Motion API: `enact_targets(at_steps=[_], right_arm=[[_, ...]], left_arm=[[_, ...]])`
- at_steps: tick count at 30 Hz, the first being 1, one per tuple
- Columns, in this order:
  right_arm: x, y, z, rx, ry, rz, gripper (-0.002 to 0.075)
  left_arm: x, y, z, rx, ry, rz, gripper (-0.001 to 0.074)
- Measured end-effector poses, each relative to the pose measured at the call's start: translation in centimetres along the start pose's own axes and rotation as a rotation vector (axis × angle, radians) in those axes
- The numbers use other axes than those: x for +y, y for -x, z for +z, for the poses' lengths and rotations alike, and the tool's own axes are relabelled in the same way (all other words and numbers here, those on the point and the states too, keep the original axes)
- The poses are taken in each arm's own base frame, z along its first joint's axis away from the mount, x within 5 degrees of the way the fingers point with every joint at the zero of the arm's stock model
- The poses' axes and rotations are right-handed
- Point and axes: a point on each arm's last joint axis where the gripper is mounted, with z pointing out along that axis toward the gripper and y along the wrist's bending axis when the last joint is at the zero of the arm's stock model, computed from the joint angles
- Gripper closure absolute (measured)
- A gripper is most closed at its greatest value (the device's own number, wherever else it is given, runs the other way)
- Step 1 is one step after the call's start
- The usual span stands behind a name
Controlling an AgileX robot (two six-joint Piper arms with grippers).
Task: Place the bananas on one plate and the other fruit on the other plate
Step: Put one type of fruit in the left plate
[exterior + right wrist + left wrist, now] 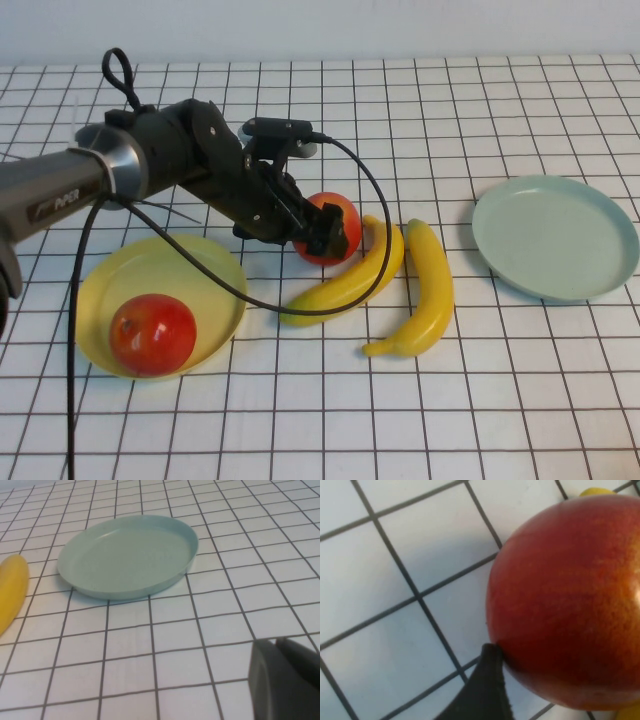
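Observation:
One red apple (152,333) lies in the yellow plate (215,262) at the left. My left gripper (325,232) is open around the second red apple (347,213), mid-table just right of that plate. In the left wrist view this apple (570,600) fills most of the right half of the frame, and one dark finger (487,685) touches its side. Two yellow bananas (350,280) (425,290) lie on the table right of that apple. The pale blue-green plate (555,235) is empty at the right. My right gripper (277,642) is shut and hovers over bare table near that plate (127,555).
The left arm's black cable (240,290) loops across the yellow plate and over the nearer banana. A banana tip (12,587) shows beside the blue-green plate in the right wrist view. The table is a white grid cloth.

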Motion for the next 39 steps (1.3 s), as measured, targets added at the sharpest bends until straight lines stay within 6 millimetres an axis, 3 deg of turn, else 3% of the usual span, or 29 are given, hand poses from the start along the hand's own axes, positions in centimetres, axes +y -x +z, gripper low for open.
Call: enact_targets(at_steps=[4, 13, 16, 22, 33, 36, 39], right_arm=[[0.0, 0.0, 0.0, 0.000, 0.000, 0.000, 0.0742], [0.0, 0.0, 0.0, 0.000, 0.000, 0.000, 0.0742], [0.0, 0.0, 0.0, 0.000, 0.000, 0.000, 0.0742], [0.0, 0.0, 0.0, 0.000, 0.000, 0.000, 0.0742], [0.0, 0.0, 0.0, 0.000, 0.000, 0.000, 0.0742], [0.0, 0.0, 0.0, 0.000, 0.000, 0.000, 0.0742], [0.0, 0.0, 0.0, 0.000, 0.000, 0.000, 0.0742]], left_arm=[[0.0, 0.0, 0.0, 0.000, -0.001, 0.003, 0.0126], [-0.5, 1.0, -0.9, 0.005, -0.023, 0.027, 0.0133], [-0.9, 2.1, -1.9, -0.010, -0.033, 0.048, 0.0134], [-1.5, 3.5, -6.2, -0.026, -0.035, 0.048, 0.0135], [3.6, -0.2, -12.5, 0.130, 0.180, -0.135, 0.0136], [5.1, -2.1, -13.1, 0.147, 0.198, -0.210, 0.0136], [6.1, -3.9, -12.5, 0.166, 0.177, -0.278, 0.0136]])
